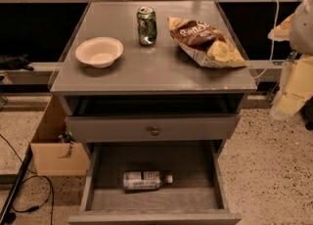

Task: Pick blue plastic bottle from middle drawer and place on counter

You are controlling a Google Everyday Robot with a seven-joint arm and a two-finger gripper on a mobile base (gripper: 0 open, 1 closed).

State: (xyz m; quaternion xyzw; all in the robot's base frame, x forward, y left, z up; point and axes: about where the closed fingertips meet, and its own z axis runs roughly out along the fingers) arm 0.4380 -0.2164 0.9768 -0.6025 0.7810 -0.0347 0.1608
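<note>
The blue plastic bottle [145,180] lies on its side on the floor of the open middle drawer [100,197], white cap pointing right. The drawer is pulled out at the bottom of the view. The grey counter [151,67] is the cabinet's top, above it. My gripper [291,92] shows as pale parts at the right edge of the view, beside the counter's right side. It is far to the right of and above the bottle and touches nothing.
On the counter stand a white bowl [99,51] at the left, a green soda can [146,25] at the back middle and a brown chip bag [205,40] at the right. A drawer front with a brass knob [154,131] sits above the open drawer. A cardboard box [54,146] stands on the floor at left.
</note>
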